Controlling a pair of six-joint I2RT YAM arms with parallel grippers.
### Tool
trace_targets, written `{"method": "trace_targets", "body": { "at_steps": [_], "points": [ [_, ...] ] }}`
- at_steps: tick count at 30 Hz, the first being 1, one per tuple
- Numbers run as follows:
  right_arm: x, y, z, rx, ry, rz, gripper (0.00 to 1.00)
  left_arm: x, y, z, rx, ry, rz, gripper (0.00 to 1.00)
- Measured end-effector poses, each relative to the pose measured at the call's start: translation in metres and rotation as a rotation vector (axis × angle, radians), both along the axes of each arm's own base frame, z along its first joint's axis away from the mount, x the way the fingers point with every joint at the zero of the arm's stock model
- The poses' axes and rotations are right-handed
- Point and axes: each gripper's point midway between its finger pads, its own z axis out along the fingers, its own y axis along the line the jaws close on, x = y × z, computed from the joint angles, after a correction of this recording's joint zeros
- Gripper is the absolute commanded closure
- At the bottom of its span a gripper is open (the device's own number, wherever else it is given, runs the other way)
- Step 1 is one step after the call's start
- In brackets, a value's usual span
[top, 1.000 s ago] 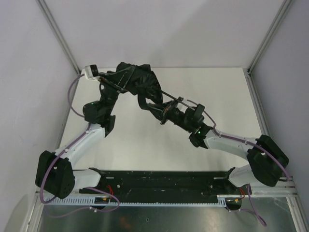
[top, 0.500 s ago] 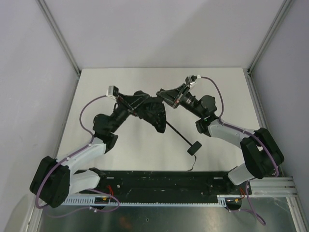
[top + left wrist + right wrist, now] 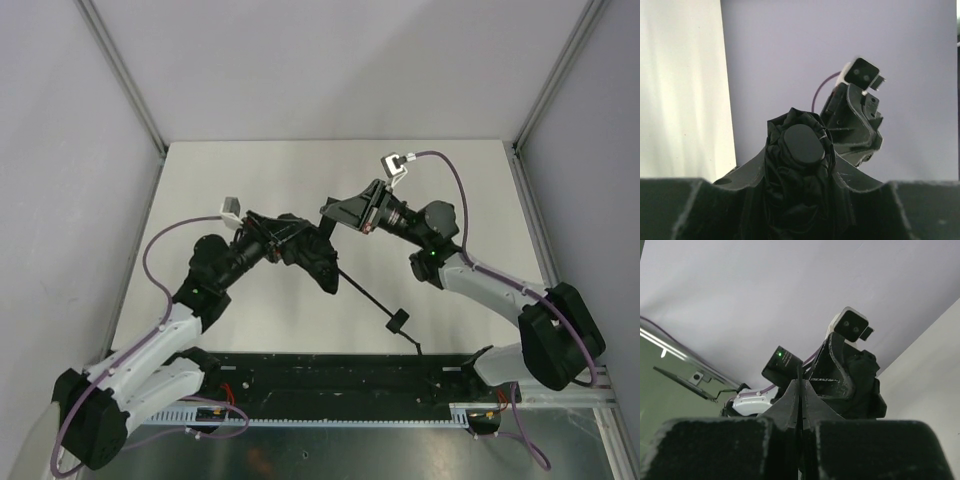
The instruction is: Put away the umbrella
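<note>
Umbrella mid-frame, canopy bunched, shaft slanting to handle at lower right. Left gripper pinches the bundle. Right gripper just beside it, fingers pressed together, seemingly empty. Best move, I reckon: firm left hold while right gathers loose panels.

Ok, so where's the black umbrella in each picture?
Top external: the umbrella sits mid-table, bunched in the left gripper, with its shaft slanting toward the near edge.
Left wrist: bottom centre, round cap facing the camera.
Right wrist: only some black fabric right of centre, probably the umbrella.
Shared landmark: the white table, a left strip in the left wrist view and the right corner in the right wrist view.
</note>
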Motion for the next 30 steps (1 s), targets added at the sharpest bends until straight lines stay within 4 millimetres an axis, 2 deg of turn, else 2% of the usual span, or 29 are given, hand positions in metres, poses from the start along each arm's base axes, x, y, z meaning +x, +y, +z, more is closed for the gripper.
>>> {"method": "trace_targets", "body": {
  "at_steps": [5,9,15,22,30],
  "points": [
    [-0.025,0.014,0.003,-0.021,-0.06,0.036,1.0,0.001,0.006,0.002,0.078,0.02,0.04,1.0],
    [-0.042,0.027,-0.003,-0.076,-0.11,0.036,1.0,0.003,0.007,-0.003,0.135,0.052,0.047,1.0],
    [-0.06,0.047,-0.034,-0.226,-0.197,0.029,1.0,0.004,0.006,-0.028,0.205,0.145,0.037,1.0],
    [-0.066,0.064,-0.062,-0.398,-0.326,0.033,1.0,0.004,0.006,-0.05,0.277,0.228,0.024,1.0],
    [-0.068,0.068,-0.076,-0.469,-0.386,0.041,1.0,0.005,0.008,-0.062,0.327,0.272,0.001,1.0]
  ]
}}
